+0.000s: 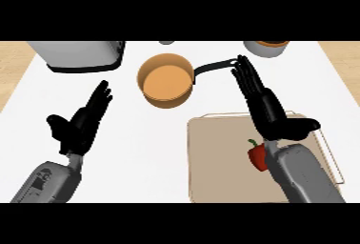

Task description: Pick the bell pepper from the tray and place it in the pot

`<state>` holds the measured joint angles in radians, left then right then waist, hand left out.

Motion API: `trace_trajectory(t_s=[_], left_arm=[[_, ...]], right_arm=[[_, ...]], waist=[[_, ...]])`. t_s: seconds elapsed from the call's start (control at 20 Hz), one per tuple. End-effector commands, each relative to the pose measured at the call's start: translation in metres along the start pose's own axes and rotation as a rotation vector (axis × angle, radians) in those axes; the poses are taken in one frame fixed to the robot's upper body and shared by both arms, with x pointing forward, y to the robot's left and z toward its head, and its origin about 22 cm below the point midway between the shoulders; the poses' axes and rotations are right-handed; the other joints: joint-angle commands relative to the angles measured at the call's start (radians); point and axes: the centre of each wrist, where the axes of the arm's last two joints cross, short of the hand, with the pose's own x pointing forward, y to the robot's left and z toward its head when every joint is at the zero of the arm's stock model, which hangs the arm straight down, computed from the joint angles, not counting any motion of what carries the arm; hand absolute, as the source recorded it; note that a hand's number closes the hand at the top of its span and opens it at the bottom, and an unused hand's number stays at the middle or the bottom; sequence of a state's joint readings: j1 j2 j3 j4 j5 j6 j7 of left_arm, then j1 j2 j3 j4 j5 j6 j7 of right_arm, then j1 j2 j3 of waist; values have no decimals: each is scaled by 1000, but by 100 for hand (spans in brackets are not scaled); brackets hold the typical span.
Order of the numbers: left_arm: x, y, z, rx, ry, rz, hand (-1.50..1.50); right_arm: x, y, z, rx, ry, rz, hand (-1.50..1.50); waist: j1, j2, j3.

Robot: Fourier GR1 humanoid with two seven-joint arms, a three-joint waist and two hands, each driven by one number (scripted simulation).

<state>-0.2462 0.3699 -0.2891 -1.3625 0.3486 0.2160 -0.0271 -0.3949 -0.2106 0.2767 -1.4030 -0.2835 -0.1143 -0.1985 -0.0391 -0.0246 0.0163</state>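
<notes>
There is one view only, from the robot's head, looking steeply down onto the white bench [141,162]. Both forearms enter from the lower edge. It sits fairly close: the tray [218,162] is cut by the bottom edge, and the toaster [77,55] by the top.

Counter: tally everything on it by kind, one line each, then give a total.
Pot: 1
Tray: 1
Bell pepper: 1
Toaster: 1
Cup-like container at the far edge: 1
Small grey object at the far edge, cut off: 1
Total: 6
</notes>
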Motion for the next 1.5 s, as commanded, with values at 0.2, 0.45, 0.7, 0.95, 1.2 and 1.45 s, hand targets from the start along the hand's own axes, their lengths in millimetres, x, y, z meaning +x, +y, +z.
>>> trace_trajectory(t_s=[0.2, 0.45, 0.7, 0.95, 1.2, 1.45], left_arm=[[-12, 92, 24, 284, 163, -343, 0], [-31, 105, 39, 369, 359, -283, 0], [-22, 98, 40, 357, 377, -300, 0], [-8, 93, 35, 383, 366, -322, 0], [-5, 98, 39, 367, 385, -307, 0], [-6, 94, 32, 365, 382, -314, 0]], right_arm=[[-25, -33, 39, -209, 224, 293, 150], [-26, -96, 65, -634, 99, 791, -150], [-38, -17, 103, -653, 54, 840, -150], [-27, -13, 138, -525, 250, 985, -150], [-3, -29, 127, -483, 493, 1142, -150], [26, -4, 120, -321, 745, 1214, -150]], waist=[[40, 19, -17], [-16, 10, -18], [11, 11, -20], [-2, 10, -24], [15, 9, -27], [17, 18, -26]])
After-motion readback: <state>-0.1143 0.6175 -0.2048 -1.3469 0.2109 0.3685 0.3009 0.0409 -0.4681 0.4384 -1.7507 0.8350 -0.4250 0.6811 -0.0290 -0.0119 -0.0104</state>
